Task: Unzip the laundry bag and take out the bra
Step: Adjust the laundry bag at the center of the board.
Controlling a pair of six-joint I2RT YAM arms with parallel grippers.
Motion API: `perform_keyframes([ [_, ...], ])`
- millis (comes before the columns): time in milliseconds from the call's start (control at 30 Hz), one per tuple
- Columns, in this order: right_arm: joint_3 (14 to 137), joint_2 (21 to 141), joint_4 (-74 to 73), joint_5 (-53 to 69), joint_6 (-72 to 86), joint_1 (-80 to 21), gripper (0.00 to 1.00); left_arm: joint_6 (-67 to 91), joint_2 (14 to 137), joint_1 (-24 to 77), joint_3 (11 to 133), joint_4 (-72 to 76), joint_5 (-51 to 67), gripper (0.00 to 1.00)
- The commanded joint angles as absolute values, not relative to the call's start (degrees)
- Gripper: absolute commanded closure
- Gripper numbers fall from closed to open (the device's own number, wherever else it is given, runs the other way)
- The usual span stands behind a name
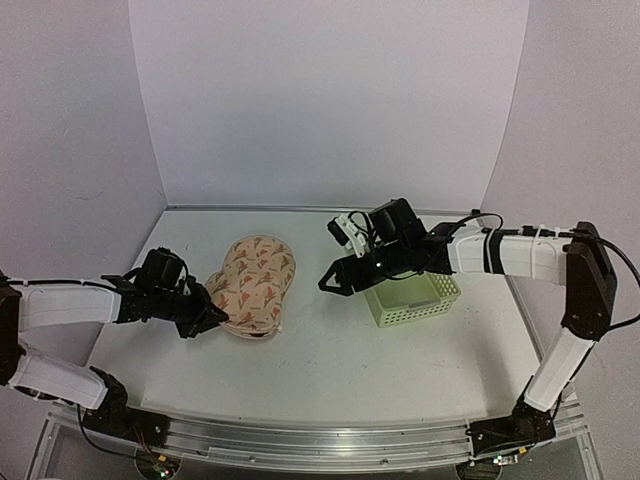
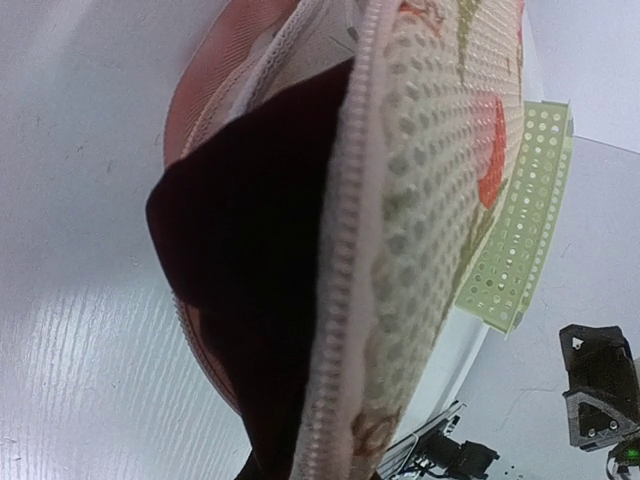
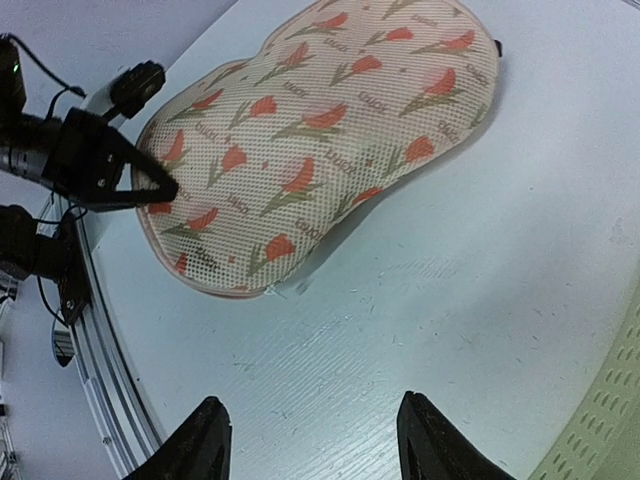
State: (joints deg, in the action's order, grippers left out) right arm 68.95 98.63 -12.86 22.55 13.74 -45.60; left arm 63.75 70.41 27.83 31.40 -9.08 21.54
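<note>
Pinching one end of the laundry bag (image 1: 255,278) on the table (image 1: 330,370), the left gripper (image 1: 212,320) is clamped on its fabric edge. The maroon bra (image 2: 250,260) shows inside the parted zip, while the right gripper (image 1: 335,283) hovers nearby, fingers apart.

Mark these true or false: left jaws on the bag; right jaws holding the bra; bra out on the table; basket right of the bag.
1. The left jaws are shut on the bag's edge. True.
2. The right jaws hold the bra. False: they are open and empty, above bare table between the bag and the basket.
3. The bra lies out on the table. False: it is inside the bag, showing dark through the gaping zip edge in the left wrist view.
4. The basket stands to the right of the bag, apart from it. True.
</note>
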Motion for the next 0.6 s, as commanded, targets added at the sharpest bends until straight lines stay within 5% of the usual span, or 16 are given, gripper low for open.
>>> perform_keyframes([
  [0, 69.73, 94.15, -12.79, 18.88, 17.07, -45.24, 0.39, 70.36, 70.31, 30.29, 29.91, -0.52, 18.90, 1.00],
  [333, 64.42, 86.88, -9.08, 14.26, 24.15, -40.61, 0.12, 69.63, 74.81, 32.08, 30.76, 3.01, 16.92, 0.98],
  [400, 63.22, 85.49, -8.31, 14.36, 25.45, -40.06, 0.02, 68.88, 75.96, 32.15, 31.50, 3.23, 17.17, 0.90],
  [567, 62.04, 84.55, -7.65, 21.10, 26.38, -38.62, 0.02, 68.20, 75.91, 32.26, 31.86, 2.99, 16.85, 0.60],
])
